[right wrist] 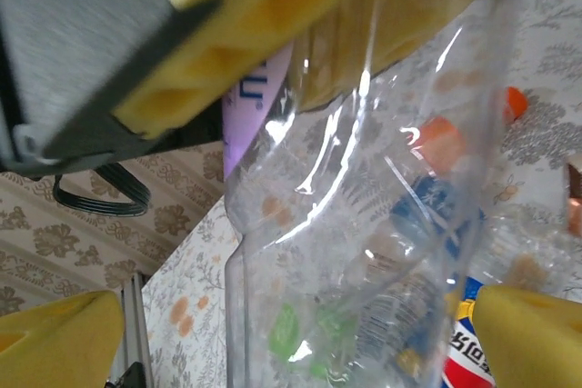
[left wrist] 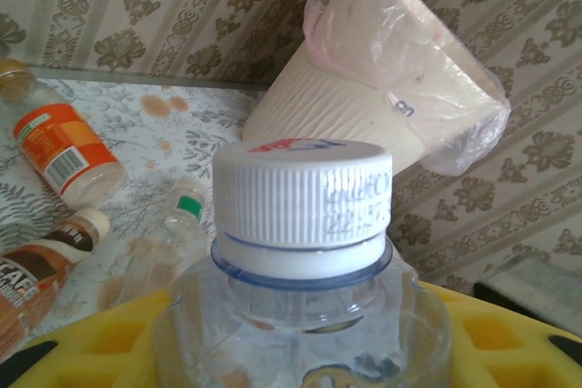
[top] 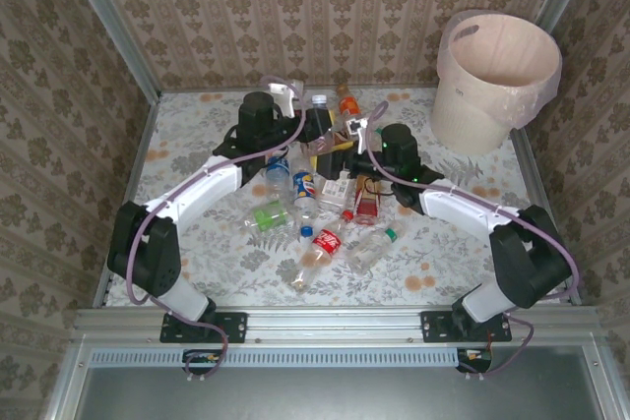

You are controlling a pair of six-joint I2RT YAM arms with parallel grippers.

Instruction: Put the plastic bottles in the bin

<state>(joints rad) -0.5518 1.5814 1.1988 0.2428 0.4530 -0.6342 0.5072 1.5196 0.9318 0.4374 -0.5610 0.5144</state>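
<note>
The table (top: 187, 243), patterned with flowers, is spread beneath both arms. The bin (top: 477, 115) is stood at its far right corner, well apart from both sets of jaws. From the left wrist the bin (left wrist: 318, 106) is seen beyond the jaws, above and to the right of them, with a thin bag folded over its rim.

The left gripper (left wrist: 300, 356) is clenched on a clear bottle (left wrist: 300, 315). The bottle's shoulder is seated between the yellow pads (left wrist: 82, 347), and its neck is pointed out past the jaws. The right gripper (right wrist: 291, 338) is released, its yellow fingertips (right wrist: 55, 338) spread wide. The clear bottle (right wrist: 364, 224) is seen between them, with a pad of the left gripper pressed on it above. Whether the right fingertips touch it cannot be told.

Loose bottles (top: 320, 233) are heaped on the table, just nearer the bases than both sets of jaws. Left of the left jaws and past them, an orange bottle (left wrist: 68, 156) and a brown bottle (left wrist: 36, 279) are laid on their sides, with a small green-banded bottle (left wrist: 186, 211) between them and the jaws. Blue and green labels are made out through the clear body, beyond the right jaws.

A white cap (left wrist: 305, 211) is seated on the gripped bottle, just ahead of the left jaws.
</note>
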